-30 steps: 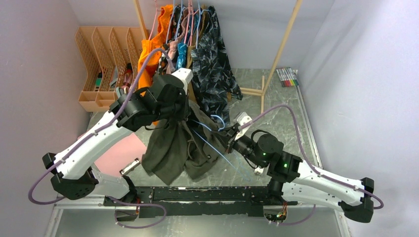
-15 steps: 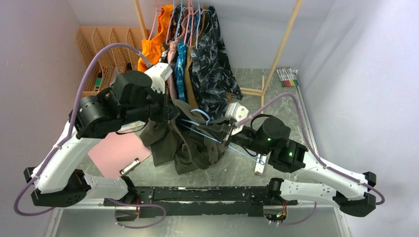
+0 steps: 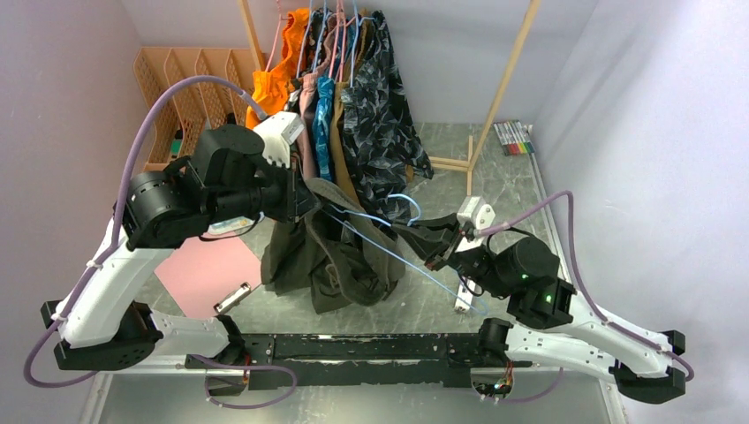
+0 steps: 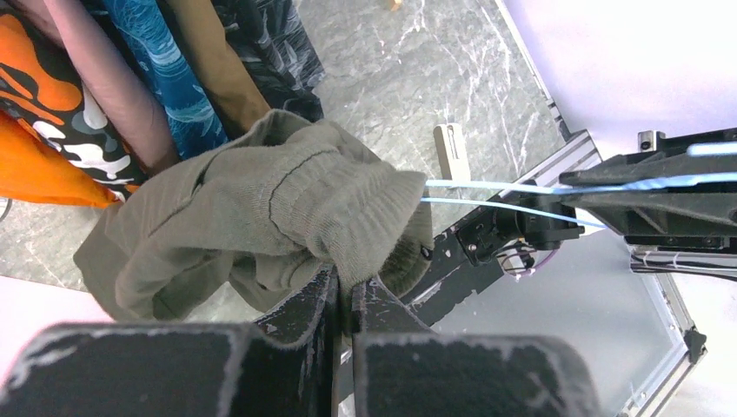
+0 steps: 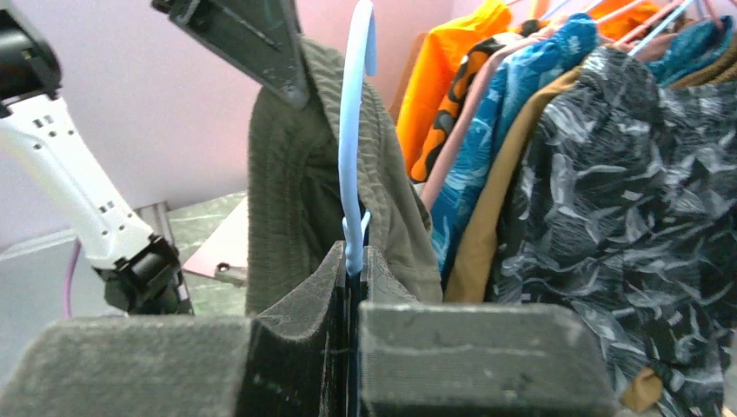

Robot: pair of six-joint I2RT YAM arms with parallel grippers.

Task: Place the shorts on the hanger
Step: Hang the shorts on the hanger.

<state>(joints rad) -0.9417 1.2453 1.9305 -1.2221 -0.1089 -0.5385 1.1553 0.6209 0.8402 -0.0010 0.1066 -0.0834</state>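
- Left gripper (image 4: 344, 287): jaws clamped on the ribbed waistband of the shorts (image 4: 261, 217), soft olive fabric bunched (hanging above the table).
- Right gripper (image 5: 352, 261): pinching the thin light-blue hanger (image 5: 352, 130), curved hook uppermost, beside the shorts.

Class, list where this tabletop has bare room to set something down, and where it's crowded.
Bare: tabletop between the markers and right arm. Crowded: centre, around the shorts and hanger; rear left, under hanging clothes.

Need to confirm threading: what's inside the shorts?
Two thin blue bars of the hanger disappear into the shorts at the bunched waistband. How far they reach inside is hidden by fabric.
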